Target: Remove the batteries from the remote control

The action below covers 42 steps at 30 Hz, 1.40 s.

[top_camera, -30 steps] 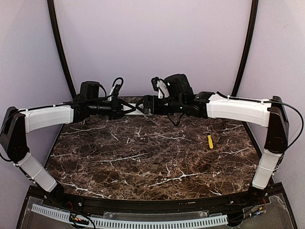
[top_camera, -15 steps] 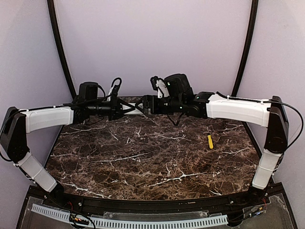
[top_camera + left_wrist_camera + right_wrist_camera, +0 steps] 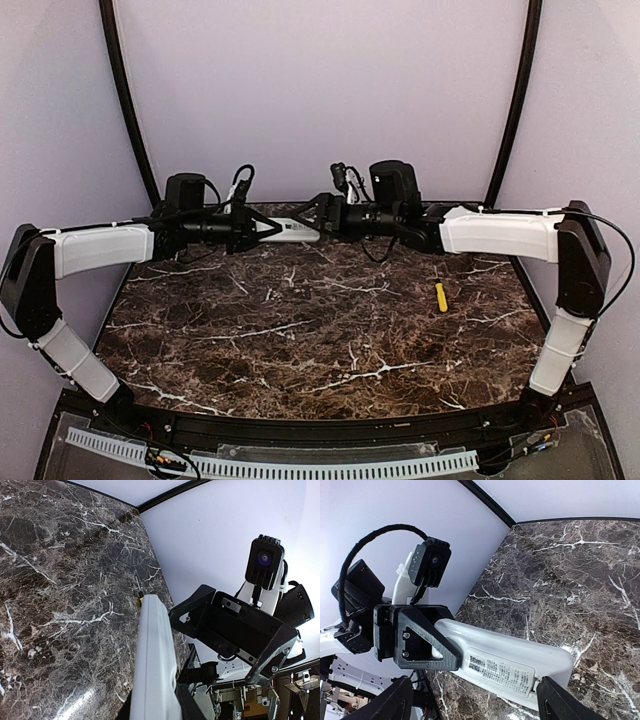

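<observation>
- Over the table's point(image 3: 300, 340) far edge, the left gripper point(image 3: 258, 228) clamps the remote point(image 3: 290, 229) by one end, level, off the marble.
- Right gripper point(image 3: 316, 218) spread wide, holding nothing, just beside the free end.
- Stick point(image 3: 440, 297) lies toward the right edge; I read bare marble nearer me.

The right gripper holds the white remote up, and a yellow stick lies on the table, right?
No: the left gripper holds the remote up, as the top view shows; the right gripper is open. The yellow stick does lie on the table.

Bright even light, faint shadows, sharp focus — glare on tabletop point(image 3: 80, 702)
</observation>
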Each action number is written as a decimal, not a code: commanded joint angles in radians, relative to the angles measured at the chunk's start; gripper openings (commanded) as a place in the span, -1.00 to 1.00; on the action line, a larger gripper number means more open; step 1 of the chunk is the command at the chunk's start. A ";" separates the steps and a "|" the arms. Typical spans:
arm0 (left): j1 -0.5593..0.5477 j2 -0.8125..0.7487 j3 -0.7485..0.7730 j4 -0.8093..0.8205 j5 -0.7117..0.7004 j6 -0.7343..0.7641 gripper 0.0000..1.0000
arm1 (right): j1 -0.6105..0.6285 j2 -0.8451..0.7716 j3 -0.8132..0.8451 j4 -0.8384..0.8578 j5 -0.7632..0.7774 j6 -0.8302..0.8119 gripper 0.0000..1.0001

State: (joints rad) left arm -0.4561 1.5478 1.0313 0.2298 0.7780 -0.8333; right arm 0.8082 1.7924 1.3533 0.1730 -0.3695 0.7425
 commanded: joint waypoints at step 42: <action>-0.044 -0.085 0.028 0.211 0.239 0.032 -0.99 | 0.006 0.050 -0.112 0.298 -0.239 0.160 0.69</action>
State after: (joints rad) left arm -0.4461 1.5425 1.0313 0.2348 0.7883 -0.8230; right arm 0.8059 1.7985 1.3014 0.3199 -0.3977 0.7536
